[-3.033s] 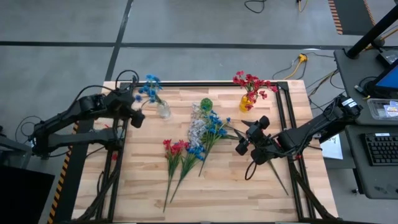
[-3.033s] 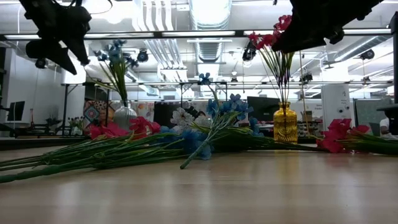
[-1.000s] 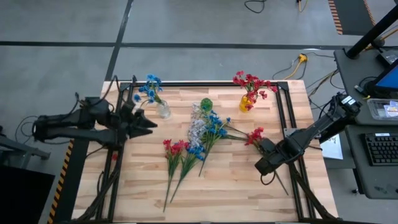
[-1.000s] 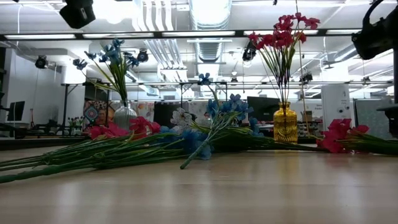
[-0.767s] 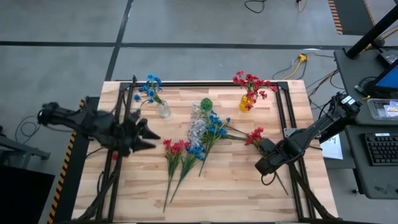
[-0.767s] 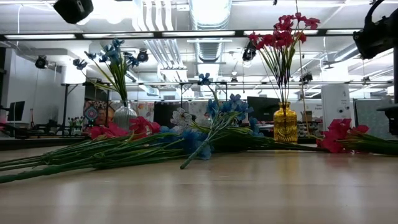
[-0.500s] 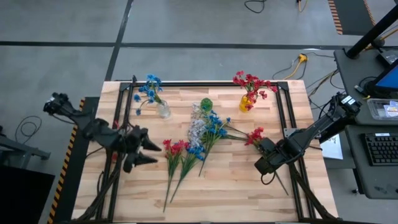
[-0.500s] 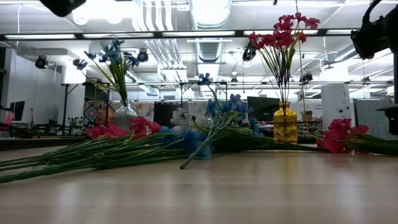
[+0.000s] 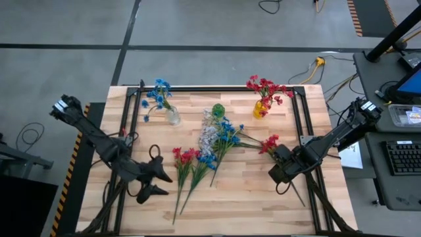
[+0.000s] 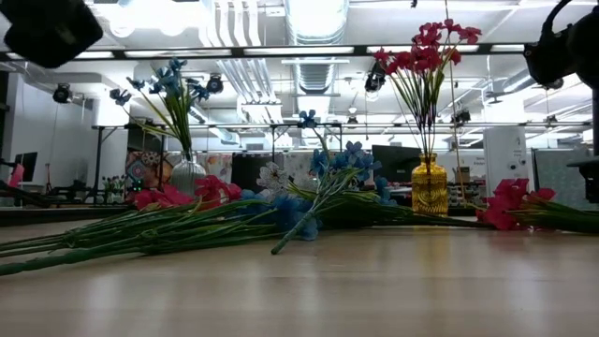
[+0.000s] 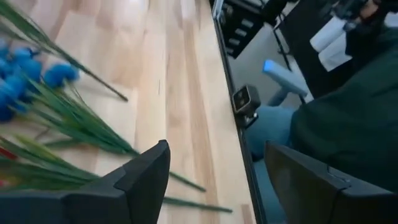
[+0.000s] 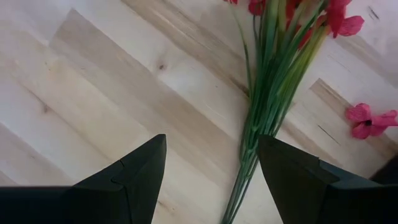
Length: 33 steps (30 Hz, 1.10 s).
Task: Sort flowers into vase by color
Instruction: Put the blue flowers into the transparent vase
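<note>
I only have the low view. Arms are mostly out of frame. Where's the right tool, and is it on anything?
Observer: Right tool hangs open over the stems of the lone red spray at the table's right side; nothing gripped.
Operator: And the left one?
Observer: Left tool is open at the table's front-left, beside the stems of the loose red and blue sprays, holding nothing.
Operator: Which vases are filled?
Observer: Clear vase holds blue, yellow vase holds red; the green vase between them I can't tell.
</note>
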Available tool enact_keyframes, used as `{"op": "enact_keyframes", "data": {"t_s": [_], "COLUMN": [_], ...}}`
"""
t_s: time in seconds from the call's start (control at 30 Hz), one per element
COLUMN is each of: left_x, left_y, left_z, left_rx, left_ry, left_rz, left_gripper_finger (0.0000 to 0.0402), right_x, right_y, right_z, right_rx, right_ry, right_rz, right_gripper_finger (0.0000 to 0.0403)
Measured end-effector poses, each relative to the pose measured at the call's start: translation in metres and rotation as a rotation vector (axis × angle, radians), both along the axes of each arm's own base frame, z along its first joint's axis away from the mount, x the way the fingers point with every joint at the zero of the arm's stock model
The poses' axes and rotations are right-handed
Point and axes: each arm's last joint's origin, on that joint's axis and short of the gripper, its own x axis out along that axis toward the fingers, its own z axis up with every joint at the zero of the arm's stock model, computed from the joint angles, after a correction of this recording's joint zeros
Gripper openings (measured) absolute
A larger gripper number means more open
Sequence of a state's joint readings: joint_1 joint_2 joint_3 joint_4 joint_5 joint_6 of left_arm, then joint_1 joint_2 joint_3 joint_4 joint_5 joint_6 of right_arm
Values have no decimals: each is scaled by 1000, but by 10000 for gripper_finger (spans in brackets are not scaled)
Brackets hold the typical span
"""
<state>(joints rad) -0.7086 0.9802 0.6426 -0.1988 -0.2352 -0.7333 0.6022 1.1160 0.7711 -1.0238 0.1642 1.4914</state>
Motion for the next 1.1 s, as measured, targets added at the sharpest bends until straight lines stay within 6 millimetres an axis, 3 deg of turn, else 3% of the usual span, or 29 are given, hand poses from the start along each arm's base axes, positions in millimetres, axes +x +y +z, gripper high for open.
{"op": "enact_keyframes", "data": {"t_s": [0.33, 0.63, 1.1], "left_x": [0, -15, -26], "left_y": [1, 12, 25], "left_z": [-23, -38, -47], "left_rx": [-4, -26, -23], "left_ry": [80, 108, -44], "left_rz": [46, 67, 95], "left_gripper_finger": [207, 181, 170], "right_x": [-13, -12, -13], "right_y": [-12, -21, -24], "right_z": [-30, -50, -57], "right_rx": [-85, -90, -115], "right_ry": [69, 19, 0], "right_rz": [-35, -76, -86], "right_gripper_finger": [244, 236, 223]}}
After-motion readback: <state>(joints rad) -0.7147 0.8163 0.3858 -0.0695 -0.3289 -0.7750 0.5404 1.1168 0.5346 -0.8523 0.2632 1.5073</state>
